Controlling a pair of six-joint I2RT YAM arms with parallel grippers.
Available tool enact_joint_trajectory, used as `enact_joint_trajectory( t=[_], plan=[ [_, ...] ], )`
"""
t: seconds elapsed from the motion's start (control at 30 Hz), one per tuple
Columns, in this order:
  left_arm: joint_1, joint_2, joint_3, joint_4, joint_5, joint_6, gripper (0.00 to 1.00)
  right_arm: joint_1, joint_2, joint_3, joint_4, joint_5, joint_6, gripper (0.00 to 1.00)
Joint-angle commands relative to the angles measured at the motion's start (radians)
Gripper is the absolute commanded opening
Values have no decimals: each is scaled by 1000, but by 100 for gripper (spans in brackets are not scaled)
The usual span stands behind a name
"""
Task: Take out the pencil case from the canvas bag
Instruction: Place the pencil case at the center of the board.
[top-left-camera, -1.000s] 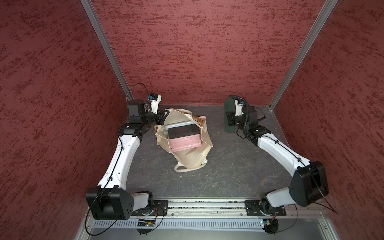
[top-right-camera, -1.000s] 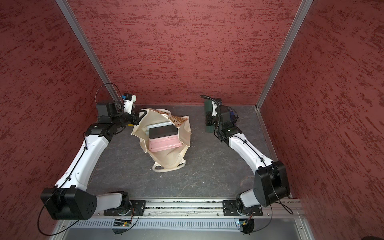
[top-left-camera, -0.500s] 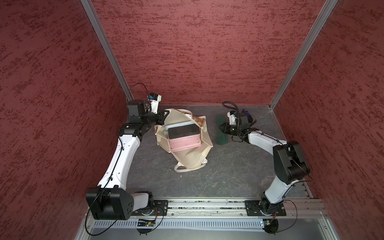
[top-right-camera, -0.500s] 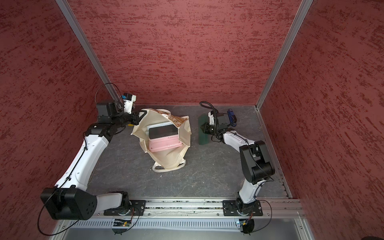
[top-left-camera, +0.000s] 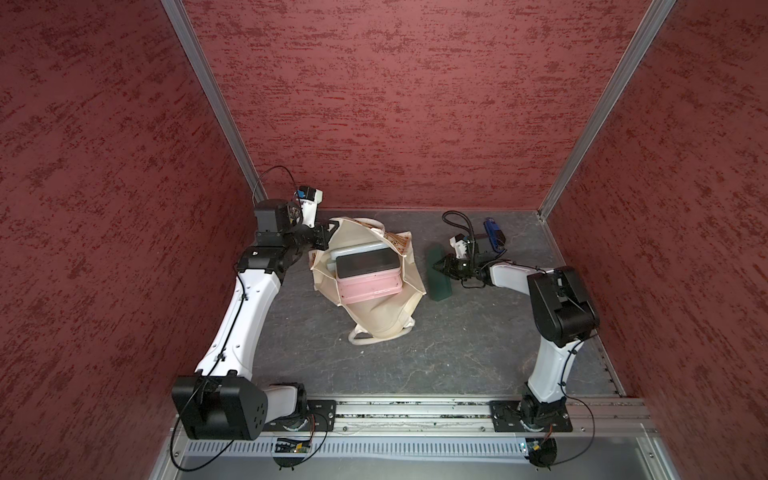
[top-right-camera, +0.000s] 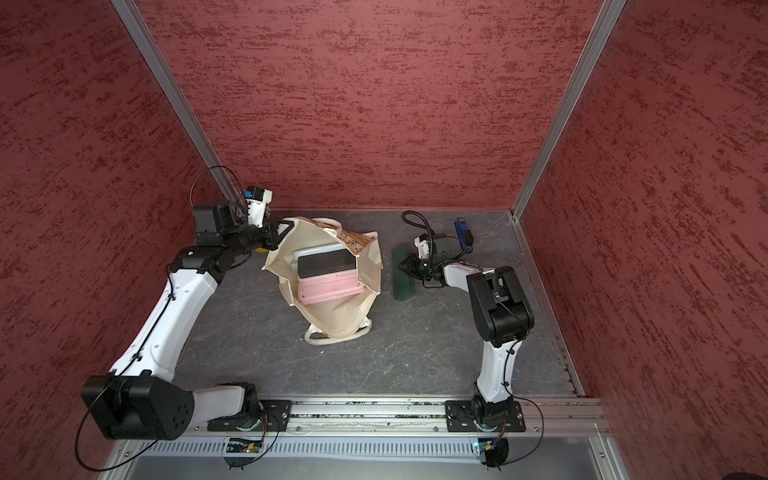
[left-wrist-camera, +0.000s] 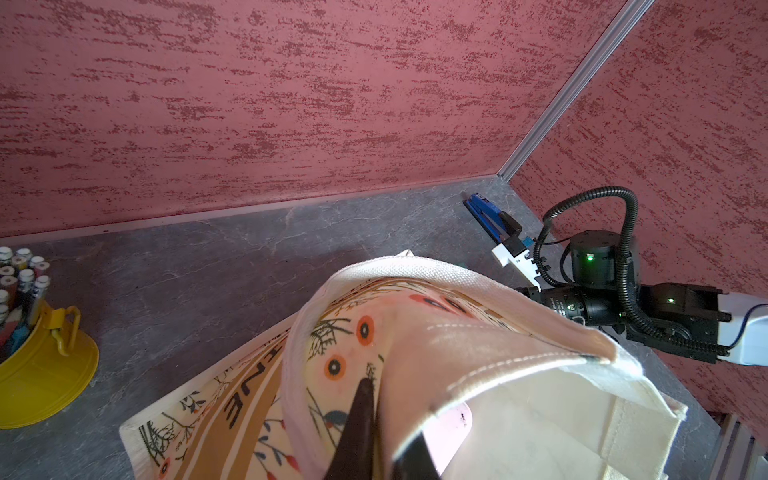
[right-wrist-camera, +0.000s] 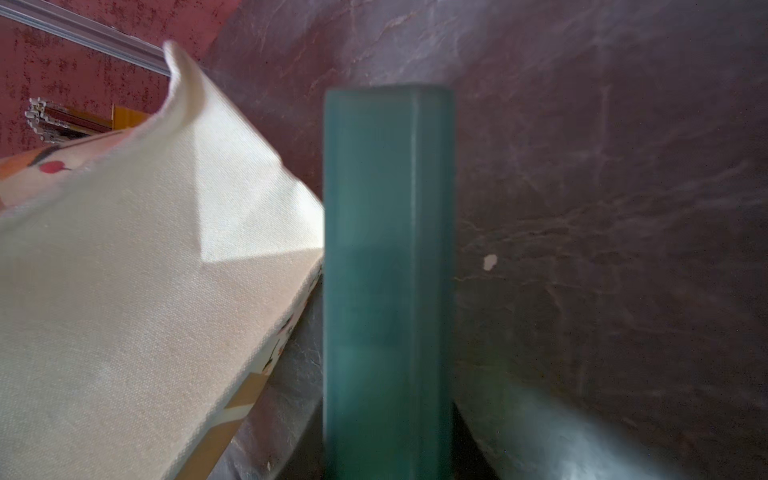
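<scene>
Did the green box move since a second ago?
Yes. The green case came down from upright, away from the back wall and nearer the canvas bag.

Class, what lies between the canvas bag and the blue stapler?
The green case, gripped by the right gripper, lies there; both top views show it.

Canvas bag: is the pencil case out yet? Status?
Done: the green pencil case is out of the canvas bag and looks to lie on the table beside it.
In hand: the right gripper is shut on it, and the left gripper pinches the bag's rim.
Left: release the case and the rim. A pink case and a dark-lidded case are inside.
</scene>
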Motion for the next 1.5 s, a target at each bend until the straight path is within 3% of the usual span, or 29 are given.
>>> enact_joint_trajectory(
  t=[0.0, 0.17, 0.3, 0.57, 0.77, 1.47],
  plan=[
    [9, -16, -1, 37, 15, -20, 0, -12, 36, 50, 13, -84, 13, 0],
    [9, -11, -2, 39, 19, -24, 0, -30, 64, 60, -3, -93, -2, 7],
    [7, -5, -1, 42, 24, -32, 0, -46, 84, 65, -15, -104, -12, 23],
    [7, 10, 4, 43, 10, -46, 0, -61, 76, 80, -74, -51, -44, 40],
    [8, 13, 8, 42, 10, -50, 0, -63, 44, 86, -139, 24, -83, 60],
    [9, 6, 4, 45, 3, -52, 0, -62, -83, 88, -227, 163, -127, 62]
  ],
)
